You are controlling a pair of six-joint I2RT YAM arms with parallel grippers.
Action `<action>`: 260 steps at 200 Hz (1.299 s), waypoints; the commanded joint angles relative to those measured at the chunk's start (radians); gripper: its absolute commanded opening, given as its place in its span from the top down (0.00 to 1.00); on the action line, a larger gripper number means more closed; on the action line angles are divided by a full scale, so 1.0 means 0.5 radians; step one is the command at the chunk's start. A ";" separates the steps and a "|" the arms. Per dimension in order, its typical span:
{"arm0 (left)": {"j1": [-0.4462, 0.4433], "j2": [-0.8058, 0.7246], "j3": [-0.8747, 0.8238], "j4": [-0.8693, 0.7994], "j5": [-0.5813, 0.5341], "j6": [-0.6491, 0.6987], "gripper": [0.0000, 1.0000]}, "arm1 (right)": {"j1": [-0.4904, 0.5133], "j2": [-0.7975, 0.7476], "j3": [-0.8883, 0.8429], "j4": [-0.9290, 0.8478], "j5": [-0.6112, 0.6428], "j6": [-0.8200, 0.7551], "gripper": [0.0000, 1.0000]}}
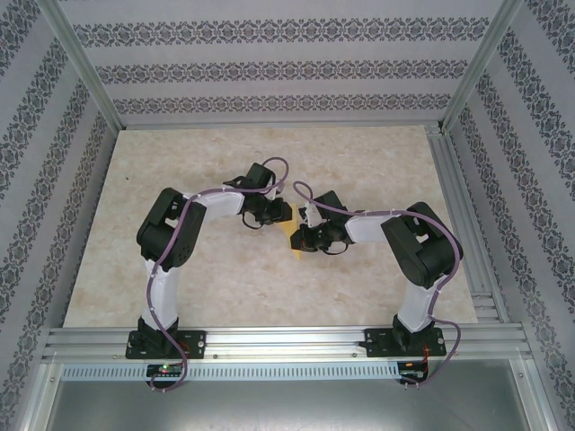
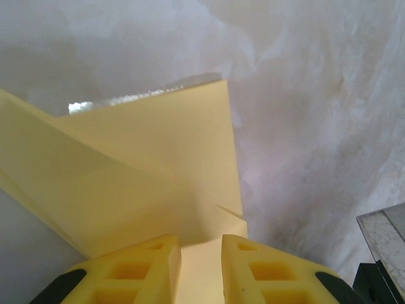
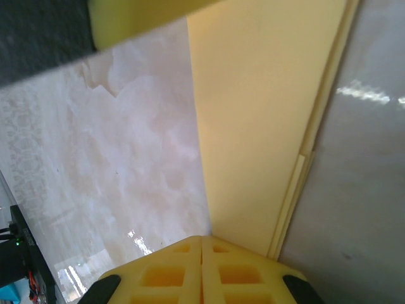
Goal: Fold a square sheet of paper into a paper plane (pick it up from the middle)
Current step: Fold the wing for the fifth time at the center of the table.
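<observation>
Several folds already show in the square sheet of paper (image 2: 145, 171), with layered flaps at centre frame, and there is a narrow pointed shape already, so most creasing seems done. The right gripper (image 3: 202, 244) is clenched on its edge. The left gripper (image 2: 201, 244), slightly parted, straddles it mid-table.

Two white arms (image 1: 162, 292), black joints (image 1: 168, 235), purple cables (image 1: 452, 269), black bases (image 1: 166, 341), yellow grid-moulded end effector fingers (image 2: 140, 272)

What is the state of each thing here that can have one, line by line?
square sheet of paper: folded, creased, with layered edges, pinched at one end.
right gripper: fingers shut on the paper.
left gripper: fingers slightly apart, the paper's face showing in the gap.
</observation>
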 commanded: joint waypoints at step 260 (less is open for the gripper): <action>0.312 -0.284 0.165 -0.283 -0.475 0.111 0.64 | -0.007 -0.465 0.171 -0.370 0.236 0.017 0.60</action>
